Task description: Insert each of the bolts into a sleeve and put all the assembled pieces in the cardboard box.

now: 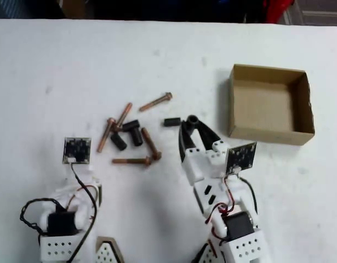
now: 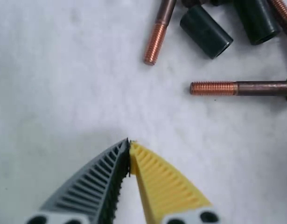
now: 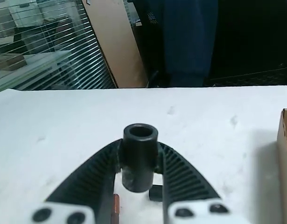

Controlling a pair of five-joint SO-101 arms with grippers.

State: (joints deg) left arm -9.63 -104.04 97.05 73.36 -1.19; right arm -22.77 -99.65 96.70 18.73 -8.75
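Note:
My right gripper [image 3: 139,147] is shut on a black sleeve [image 3: 139,156] held upright with its bore facing up; the high view shows this gripper [image 1: 193,123] just left of the cardboard box [image 1: 300,104]. Several copper bolts [image 1: 155,101] [image 1: 131,161] and black sleeves [image 1: 136,137] [image 1: 171,121] lie loose on the white table between the arms. My left gripper [image 2: 129,143] is shut on nothing, low over the table, short of a bolt [image 2: 241,87] and a sleeve [image 2: 206,31].
The box is open-topped and looks empty, and its edge [image 3: 285,154] shows beside the right gripper. A loose sleeve [image 3: 156,192] and a bolt tip [image 3: 115,207] lie under the right gripper. Bare white table [image 1: 75,71] stretches to the far left.

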